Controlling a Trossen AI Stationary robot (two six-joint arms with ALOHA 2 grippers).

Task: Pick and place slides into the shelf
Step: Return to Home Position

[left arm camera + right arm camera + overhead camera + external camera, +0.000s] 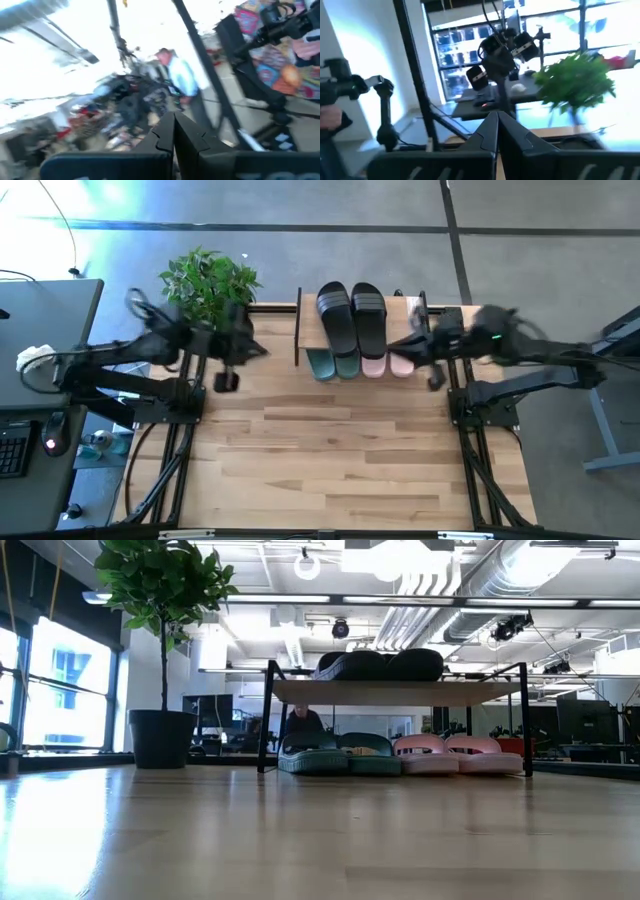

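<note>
The shelf (410, 308) stands at the table's far edge. Two black slides (351, 315) lie soles down on its wood top board (400, 692). Below the board, two dark green slides (340, 755) and two pale pink slides (460, 753) sit side by side, heels toward the near edge. My left gripper (256, 348) hangs in the air left of the shelf, shut and holding nothing (174, 131). My right gripper (398, 348) is raised over the shelf's right part, also shut with nothing in it (497, 131). Both point about level, well above the table.
A potted plant (208, 280) stands at the far left of the table, close to my left arm. The wide slatted tabletop (330, 450) stretches in front of the shelf. A person (177, 75) is in the room beyond the table. A desk with a keyboard (15, 450) is at the left.
</note>
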